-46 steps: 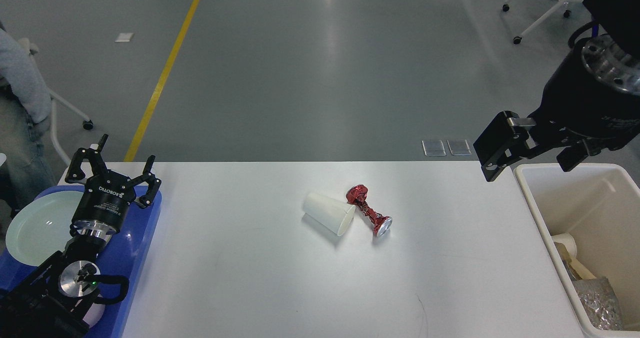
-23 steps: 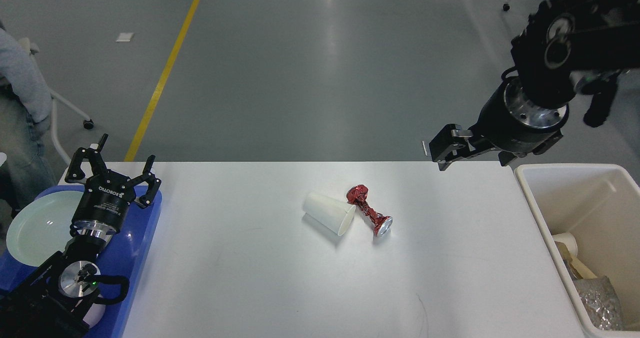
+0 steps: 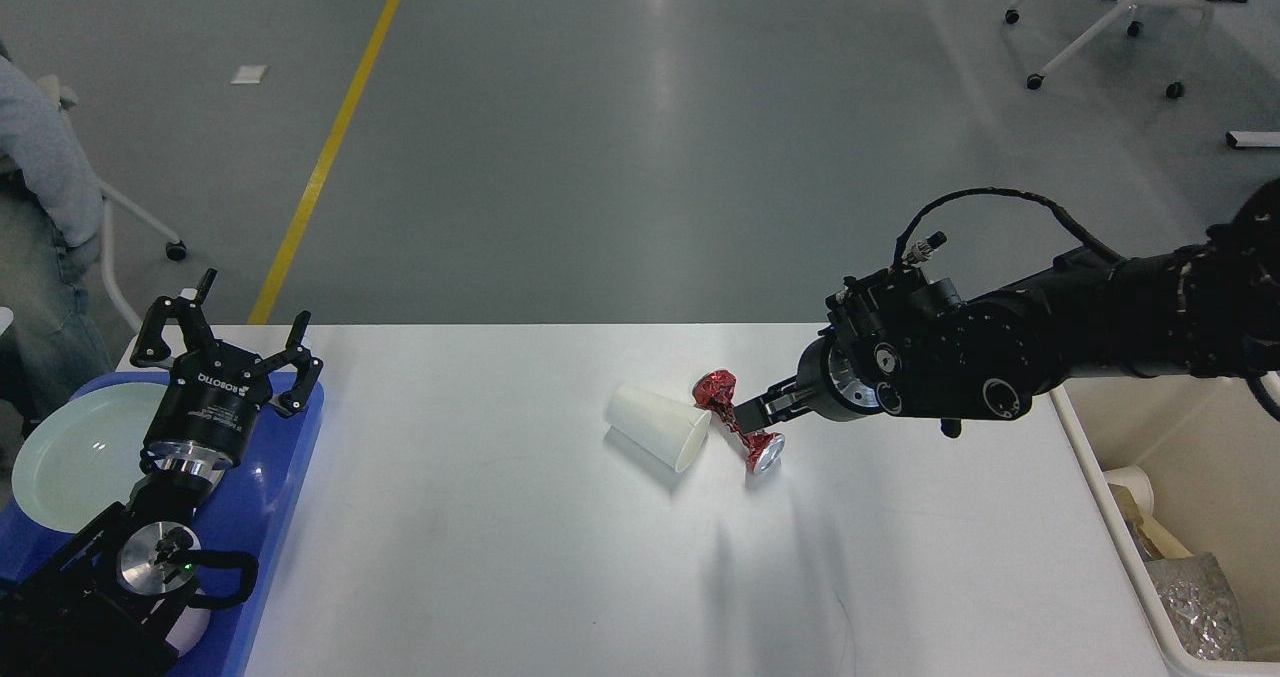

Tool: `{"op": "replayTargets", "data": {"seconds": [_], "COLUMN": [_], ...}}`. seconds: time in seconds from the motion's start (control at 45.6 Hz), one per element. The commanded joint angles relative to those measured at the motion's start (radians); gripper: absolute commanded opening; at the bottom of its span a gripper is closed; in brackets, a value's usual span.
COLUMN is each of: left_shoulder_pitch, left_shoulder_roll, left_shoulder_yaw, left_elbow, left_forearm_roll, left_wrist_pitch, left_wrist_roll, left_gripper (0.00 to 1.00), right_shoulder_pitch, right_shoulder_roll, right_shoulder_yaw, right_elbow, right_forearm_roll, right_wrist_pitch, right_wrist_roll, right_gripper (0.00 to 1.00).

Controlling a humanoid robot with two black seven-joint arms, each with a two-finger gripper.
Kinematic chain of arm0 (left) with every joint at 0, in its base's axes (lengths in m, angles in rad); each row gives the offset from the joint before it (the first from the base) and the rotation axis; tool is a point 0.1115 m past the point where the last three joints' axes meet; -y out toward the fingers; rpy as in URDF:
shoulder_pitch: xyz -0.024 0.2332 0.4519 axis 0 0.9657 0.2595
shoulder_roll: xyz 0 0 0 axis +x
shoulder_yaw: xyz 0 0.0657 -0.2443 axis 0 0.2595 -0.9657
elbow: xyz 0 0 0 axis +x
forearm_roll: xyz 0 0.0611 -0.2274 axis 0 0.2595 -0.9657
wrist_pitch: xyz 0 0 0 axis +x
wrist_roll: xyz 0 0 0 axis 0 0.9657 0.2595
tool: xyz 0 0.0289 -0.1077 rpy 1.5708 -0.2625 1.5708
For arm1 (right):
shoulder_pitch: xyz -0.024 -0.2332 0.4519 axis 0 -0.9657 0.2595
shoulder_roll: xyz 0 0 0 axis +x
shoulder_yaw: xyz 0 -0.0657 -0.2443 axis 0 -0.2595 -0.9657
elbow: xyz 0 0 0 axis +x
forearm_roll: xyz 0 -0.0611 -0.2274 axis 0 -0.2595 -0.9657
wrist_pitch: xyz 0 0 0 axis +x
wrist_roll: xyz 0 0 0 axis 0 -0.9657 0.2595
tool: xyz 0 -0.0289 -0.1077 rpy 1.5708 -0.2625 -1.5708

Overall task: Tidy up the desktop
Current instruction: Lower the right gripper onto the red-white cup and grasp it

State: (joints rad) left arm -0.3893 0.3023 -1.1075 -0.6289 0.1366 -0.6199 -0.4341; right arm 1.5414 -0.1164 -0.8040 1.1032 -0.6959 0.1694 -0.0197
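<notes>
The white tabletop (image 3: pixel 520 557) fills the lower part of your head view, its far edge running across the middle of the frame. Near its centre lies a crushed red can (image 3: pixel 738 420), twisted thin at the waist, with its silver end pointing toward 5 o'clock. Touching it on the 9 o'clock side is a white paper cup (image 3: pixel 659 427) tipped on its side, mouth facing the can. Your right gripper (image 3: pixel 752 415) reaches in from 3 o'clock and is still well above the can; it is seen nearly end-on and dark, so you cannot tell from here whether the fingers are spread or closed. At 9 o'clock, your left gripper (image 3: pixel 222 332) hangs over a blue plastic tray (image 3: pixel 272 497) with its fingers spread wide and nothing between them. A pale green plate (image 3: pixel 75 457) rests in that tray, partly hidden by the left arm. At 4 o'clock, off the tabletop's right end, a cream bin (image 3: pixel 1120 517) holds a white cup (image 3: pixel 1132 489) and a crumpled silver wrapper (image 3: pixel 1195 607).
</notes>
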Motion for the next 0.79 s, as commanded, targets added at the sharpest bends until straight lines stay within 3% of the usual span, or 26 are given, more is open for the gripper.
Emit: {"op": "replayTargets", "data": {"seconds": [0.0,0.132,0.241,0.395,0.767], "left_shoulder_pitch": [0.001,0.001,0.001,0.000,0.000], "left_shoulder_roll": [0.000,0.000,0.000,0.000,0.000], "left_shoulder_yaw": [0.000,0.000,0.000,0.000,0.000], "left_elbow": [0.000,0.000,0.000,0.000,0.000], "left_forearm_roll": [0.000,0.000,0.000,0.000,0.000], "left_wrist_pitch": [0.000,0.000,0.000,0.000,0.000], "left_wrist_roll": [0.000,0.000,0.000,0.000,0.000], "left_gripper": [0.96,0.96,0.96,0.96,0.96], "right_shoulder_pitch": [-0.139,-0.259,-0.351,-0.392,-0.454], "right_shoulder_roll": [0.087,0.158,0.205,0.211,0.239], "right_shoulder_yaw": [-0.003,-0.012,-0.052,-0.058,-0.054], "right_elbow": [-0.228,-0.443,-0.539,-0.559,-0.598], "right_forearm_roll": [-0.020,-0.022,-0.046,-0.059,-0.059], "right_wrist_pitch": [-0.007,-0.019,-0.060,-0.119,-0.128], "right_wrist_roll": [0.104,0.104,0.104,0.106,0.086], "right_gripper": [0.93,0.93,0.93,0.93,0.96]}}
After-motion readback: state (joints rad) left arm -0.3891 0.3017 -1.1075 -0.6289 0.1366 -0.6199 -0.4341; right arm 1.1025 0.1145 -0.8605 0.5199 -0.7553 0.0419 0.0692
